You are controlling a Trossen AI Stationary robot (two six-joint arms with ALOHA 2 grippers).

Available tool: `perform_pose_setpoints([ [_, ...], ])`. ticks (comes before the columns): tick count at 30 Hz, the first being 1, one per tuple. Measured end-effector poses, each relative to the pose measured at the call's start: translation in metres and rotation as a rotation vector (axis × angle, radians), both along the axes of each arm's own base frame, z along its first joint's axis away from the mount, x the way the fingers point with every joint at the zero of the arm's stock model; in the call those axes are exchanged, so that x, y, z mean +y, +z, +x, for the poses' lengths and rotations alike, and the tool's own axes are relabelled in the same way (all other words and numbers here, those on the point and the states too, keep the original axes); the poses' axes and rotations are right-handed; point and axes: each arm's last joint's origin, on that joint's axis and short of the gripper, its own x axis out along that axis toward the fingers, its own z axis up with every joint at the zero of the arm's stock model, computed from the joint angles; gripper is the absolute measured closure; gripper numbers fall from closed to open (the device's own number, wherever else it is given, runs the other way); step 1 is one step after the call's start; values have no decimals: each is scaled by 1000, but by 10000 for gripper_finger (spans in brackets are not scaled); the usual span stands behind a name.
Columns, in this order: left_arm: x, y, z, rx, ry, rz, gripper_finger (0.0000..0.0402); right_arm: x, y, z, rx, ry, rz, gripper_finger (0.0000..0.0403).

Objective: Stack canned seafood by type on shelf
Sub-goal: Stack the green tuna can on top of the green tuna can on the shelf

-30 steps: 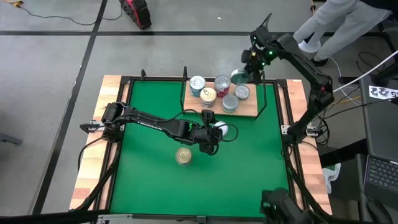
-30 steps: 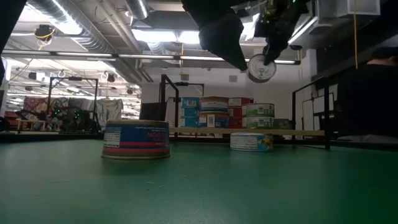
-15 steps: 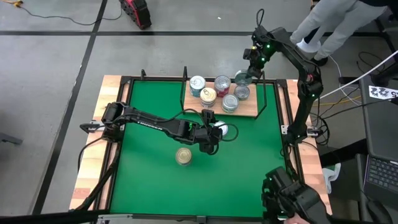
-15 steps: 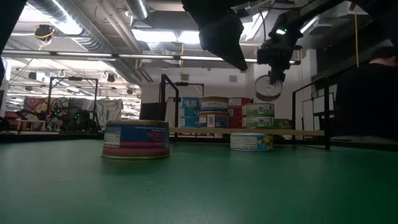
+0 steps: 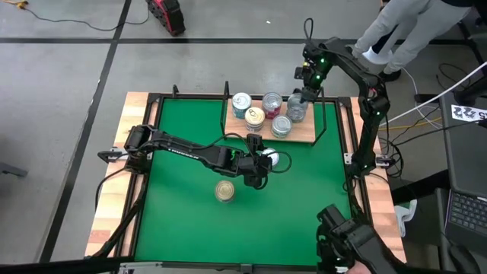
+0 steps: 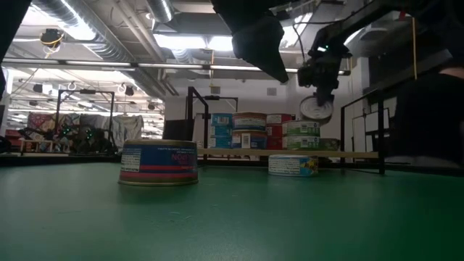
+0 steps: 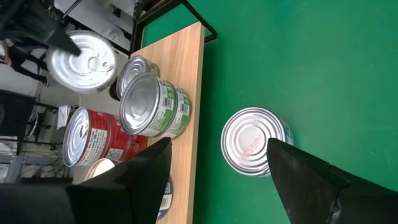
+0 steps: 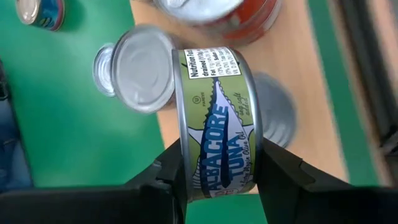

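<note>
My right gripper [image 8: 214, 163] is clamped on a green tin [image 8: 214, 121]. The tin stands on its edge between my two fingers, and its label reads "Albacore Tuna". In the high view my right gripper [image 5: 298, 93] is at the upper right of the frame, over the far right end of the shelf [image 5: 304, 135]. In the low view the green tin [image 6: 316, 108] hangs in the air in the upper right of the frame, above the tins on the shelf, and its silver lid faces the camera.

The shelf is a small wood board with thin black rails. It sits on the green mat [image 5: 190, 221] of the bench, in the upper middle of the high view. On the shelf I see a blue tin stack [image 5: 241, 103], a yellow tin [image 5: 254, 116], a red tin stack [image 5: 272, 104] and a green tin stack [image 5: 281, 126].

My left gripper [image 5: 264, 163] is in the middle of the high view, well above the mat. Its fingers are wide apart and hold nothing. A loose tin [image 7: 252, 140] lies flat on the mat below them. One more tin [image 5: 224, 189] lies alone on the mat, a bit lower in the high view. In the low view it shows a blue and red label [image 6: 159, 162].

A person [image 5: 415, 30] stands at the upper right of the high view, off the bench.
</note>
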Motion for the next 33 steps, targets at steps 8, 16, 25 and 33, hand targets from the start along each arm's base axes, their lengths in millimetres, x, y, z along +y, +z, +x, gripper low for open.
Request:
perform_pose_setpoints([
  [8,0,0,0,1,-1,1,141,7,-19,2,40,37,58,263],
  [16,0,0,0,0,0,0,141,7,-29,2,44,37,64,263],
  [25,0,0,0,0,0,0,141,8,-41,1,40,36,78,263],
  [33,0,0,0,0,-1,0,141,7,-41,2,36,36,66,263],
])
